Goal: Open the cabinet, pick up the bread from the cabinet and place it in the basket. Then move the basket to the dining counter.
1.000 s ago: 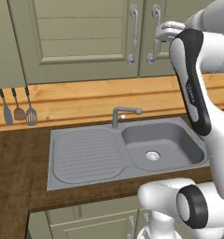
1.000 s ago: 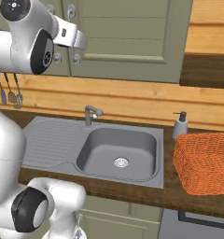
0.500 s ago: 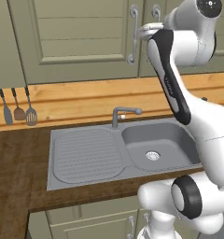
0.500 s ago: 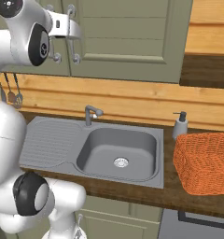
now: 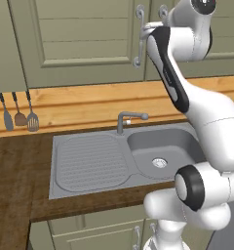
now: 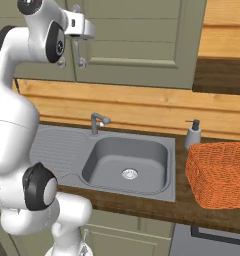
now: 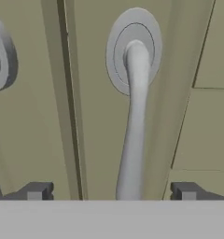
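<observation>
My pincer [image 7: 109,191] is raised to the cabinet [image 5: 80,44], spread wide and grasping nothing; in the hand view its two dark fingertips [image 7: 37,190] stand well apart at the lower edge. Working left to right there: the rim of the neighbouring door's handle mount is cut off at the left edge, next comes the dark vertical seam between the two closed doors, then the silver bar handle [image 7: 135,126] rising between my fingertips to its round mount — not touched by either tip as far as I can tell. In the left base view my pincer [image 5: 147,30] sits at the top of the door seam, and my forearm covers part of the right-hand door and the lower run of its handle. In the right base view my pincer [image 6: 78,29] is level with the handle tops, which it partly hides. The basket [image 6: 219,172] rests on the worktop just right of the sink [image 6: 127,160], beside a soap dispenser [image 6: 193,134], its right side cut off by the frame edge. The bread is behind the closed doors — I cannot see it.
</observation>
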